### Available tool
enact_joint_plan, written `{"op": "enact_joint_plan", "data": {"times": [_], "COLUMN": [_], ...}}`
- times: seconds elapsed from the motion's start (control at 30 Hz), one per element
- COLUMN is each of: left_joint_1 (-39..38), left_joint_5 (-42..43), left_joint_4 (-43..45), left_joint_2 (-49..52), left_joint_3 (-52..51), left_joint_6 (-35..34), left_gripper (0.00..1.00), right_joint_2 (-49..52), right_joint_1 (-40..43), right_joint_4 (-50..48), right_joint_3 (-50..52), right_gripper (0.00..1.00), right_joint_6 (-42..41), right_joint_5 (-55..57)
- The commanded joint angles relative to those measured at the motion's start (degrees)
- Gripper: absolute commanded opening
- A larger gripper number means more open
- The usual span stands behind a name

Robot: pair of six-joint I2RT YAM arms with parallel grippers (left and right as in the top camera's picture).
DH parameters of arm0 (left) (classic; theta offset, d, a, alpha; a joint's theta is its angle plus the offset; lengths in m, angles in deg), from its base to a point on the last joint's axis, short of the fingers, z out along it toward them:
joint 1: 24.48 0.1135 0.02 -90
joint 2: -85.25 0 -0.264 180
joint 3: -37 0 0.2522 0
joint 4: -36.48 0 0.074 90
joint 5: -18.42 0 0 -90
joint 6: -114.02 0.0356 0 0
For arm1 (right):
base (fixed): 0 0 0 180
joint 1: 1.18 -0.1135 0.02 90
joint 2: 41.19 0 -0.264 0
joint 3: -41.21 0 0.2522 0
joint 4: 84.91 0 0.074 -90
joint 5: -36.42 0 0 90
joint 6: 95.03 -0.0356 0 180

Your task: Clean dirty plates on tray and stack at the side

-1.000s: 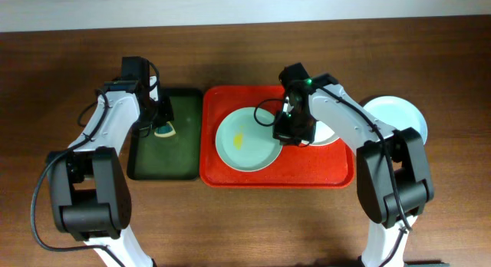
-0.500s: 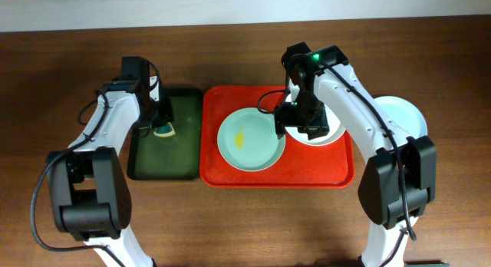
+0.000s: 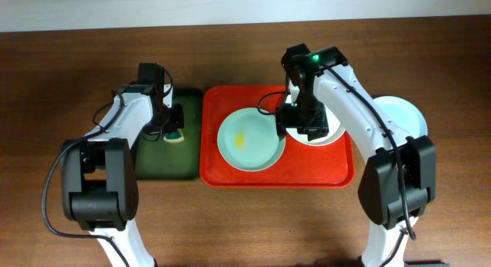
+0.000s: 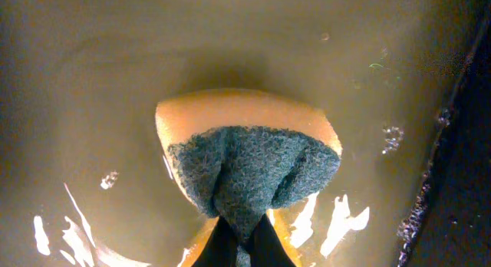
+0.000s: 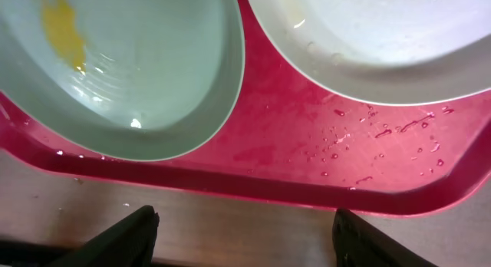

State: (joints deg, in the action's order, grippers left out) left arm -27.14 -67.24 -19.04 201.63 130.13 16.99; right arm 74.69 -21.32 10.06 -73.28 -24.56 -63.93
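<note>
On the red tray (image 3: 307, 173) lie a pale green plate (image 3: 247, 140) with a yellow smear at its centre and a cream-white plate (image 3: 328, 135), partly hidden under my right arm. A pale blue plate (image 3: 403, 113) rests on the table to the right of the tray. My right gripper (image 3: 287, 130) hangs open between the two plates on the tray, holding nothing. In the right wrist view the green plate (image 5: 130, 67), the white plate (image 5: 368, 37) and the wet tray floor (image 5: 307, 144) lie beyond the open right gripper (image 5: 245, 238). My left gripper (image 4: 244, 248) is shut on a yellow sponge (image 4: 245, 163) with a green scouring face.
A dark green tray (image 3: 157, 161) sits just left of the red tray; its floor (image 4: 115, 67) is wet and glossy under the sponge (image 3: 176, 133). Bare wooden table surrounds both trays.
My right gripper has opened and shifted slightly to the right over the red tray. My left gripper has carried the sponge to the right inside the green tray.
</note>
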Motion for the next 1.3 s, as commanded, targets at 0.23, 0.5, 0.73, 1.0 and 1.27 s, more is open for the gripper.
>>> {"op": "enact_joint_plan", "data": {"times": [0.23, 0.5, 0.73, 1.0, 1.27], "left_joint_1": [0.02, 0.02, 0.02, 0.02, 0.02], "left_joint_5": [0.42, 0.42, 0.44, 0.42, 0.42], "left_joint_4": [0.22, 0.42, 0.59, 0.61, 0.81], "left_joint_2": [1.01, 1.01, 1.01, 1.01, 1.01], "left_joint_3": [-0.44, -0.44, -0.44, -0.44, -0.44], "left_joint_6": [1.09, 1.09, 1.09, 1.09, 1.14], "left_gripper": [0.01, 0.01, 0.01, 0.01, 0.02], "right_joint_2": [-0.74, -0.74, -0.74, -0.76, -0.76], "right_joint_1": [-4.22, -4.22, -4.22, -4.22, -2.23], "right_joint_4": [-18.36, -25.62, -26.01, -27.47, -27.12], "right_joint_3": [17.29, 21.35, 21.35, 21.33, 18.75], "right_gripper": [0.47, 0.22, 0.04, 0.07, 0.23], "right_joint_6": [-4.96, -9.75, -6.64, -16.98, -13.49], "right_joint_5": [0.74, 4.76, 5.51, 5.66, -1.29]}}
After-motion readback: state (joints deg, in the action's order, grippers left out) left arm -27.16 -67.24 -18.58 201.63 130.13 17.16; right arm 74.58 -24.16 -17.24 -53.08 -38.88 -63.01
